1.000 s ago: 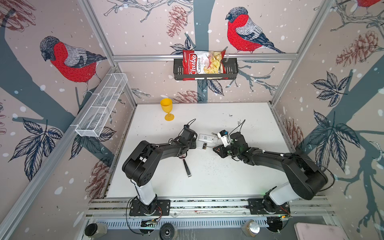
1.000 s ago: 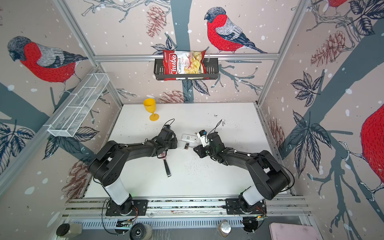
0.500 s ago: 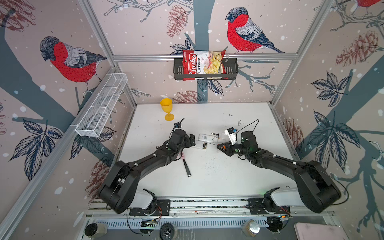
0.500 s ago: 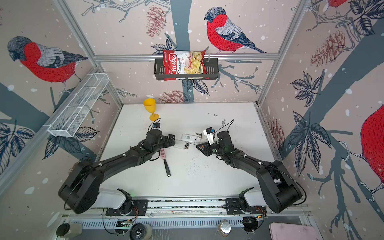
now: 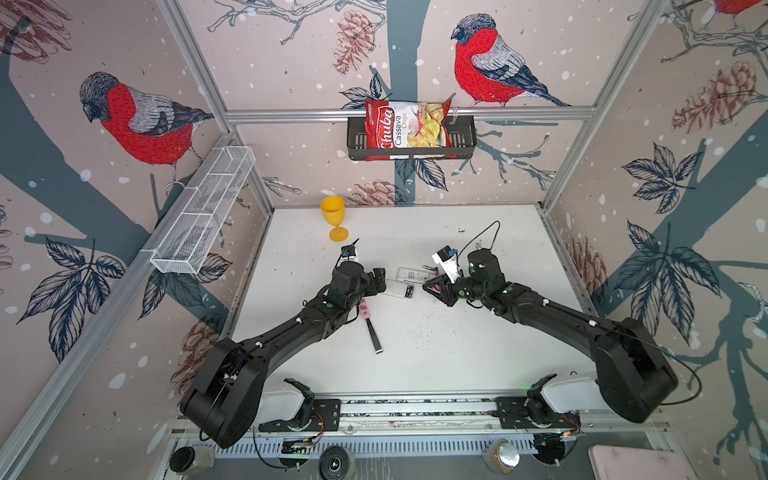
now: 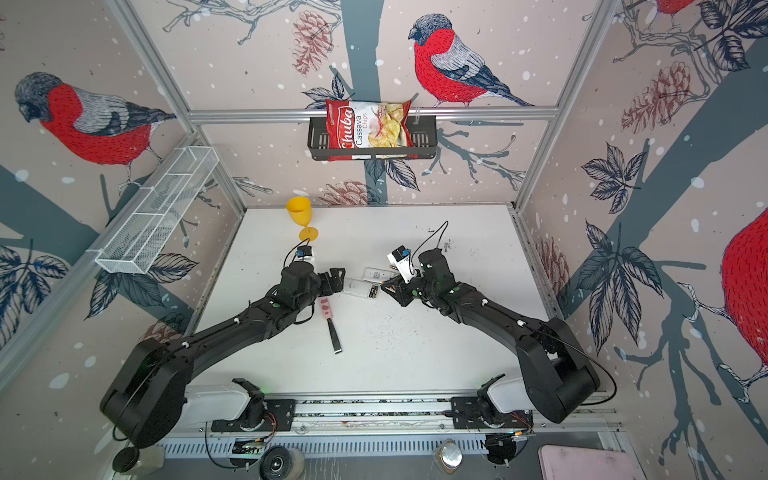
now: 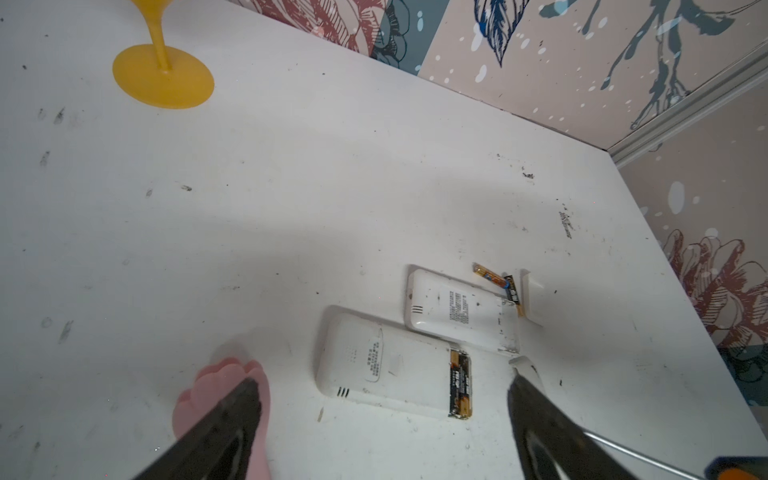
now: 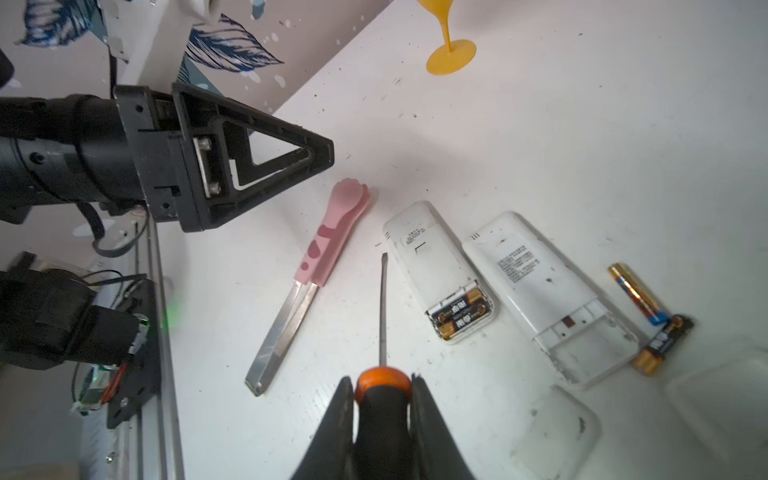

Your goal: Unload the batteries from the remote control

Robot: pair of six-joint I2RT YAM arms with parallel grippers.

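Note:
Two batteries (image 8: 459, 316) lie side by side in the uncovered compartment of the nearer white remote control (image 8: 432, 257), also seen in the left wrist view as remote (image 7: 386, 370) and batteries (image 7: 460, 384). A second remote (image 8: 536, 278) has an empty compartment, with two loose batteries (image 8: 636, 295) beside it. My left gripper (image 7: 384, 380) is open, its fingers spread at the left end of the nearer remote (image 5: 397, 289) and holding nothing. My right gripper (image 8: 384, 384) is shut on an orange-and-black screwdriver (image 8: 383, 307), whose tip points past that remote's side.
A pair of pink-tipped metal tongs lies just under the left gripper (image 5: 380, 279). A yellow goblet (image 5: 334, 216) stands at the back left. Two loose white covers (image 8: 557, 428) lie near the right gripper (image 5: 432, 286). A chips bag (image 5: 405, 129) sits in a wall basket.
The left gripper has opened beside the remote. Both arms have risen higher over the table. The right gripper kept the screwdriver and shifted slightly.

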